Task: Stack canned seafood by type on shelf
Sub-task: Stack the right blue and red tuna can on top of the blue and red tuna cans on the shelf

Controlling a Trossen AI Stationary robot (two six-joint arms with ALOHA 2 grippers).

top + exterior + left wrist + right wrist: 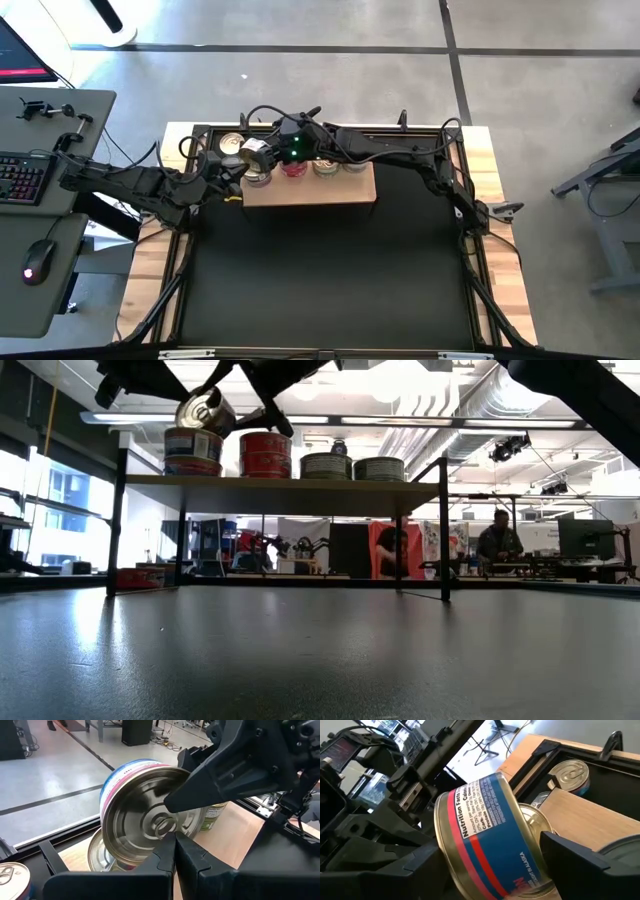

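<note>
The shelf [320, 192] is a light-brown board on thin dark legs [445, 530]. Several tins stand along its far side: a two-high pile at the left end [193, 450], a two-high red pile [265, 455] and two low tins [352, 467]. My right gripper [490, 870] is shut on a blue tin with a red stripe [485, 830], tilted over that left pile [255, 152]. My left gripper [175, 845] is shut just in front of the tin's silver lid [140, 815]. My right gripper pinches the blue tin by its two flat ends. One finger [210, 785] lies across the silver lid, the other [405, 865] is at the opposite end. The tin is tilted, lid toward the table's left, its lower rim [120, 862] at the lid of the pile's top tin. My left gripper's shut fingertips [167, 847] stand at the lower edge of the tin's lid; I cannot tell whether they touch it.
Two more tins [232, 142] stand on the table beyond the shelf's left end, one seen close by [572, 772]. The black mat [330, 270] lies in front of the shelf. A side desk with keyboard and mouse [40, 262] is at the left. People [497, 542] are in the room behind.
</note>
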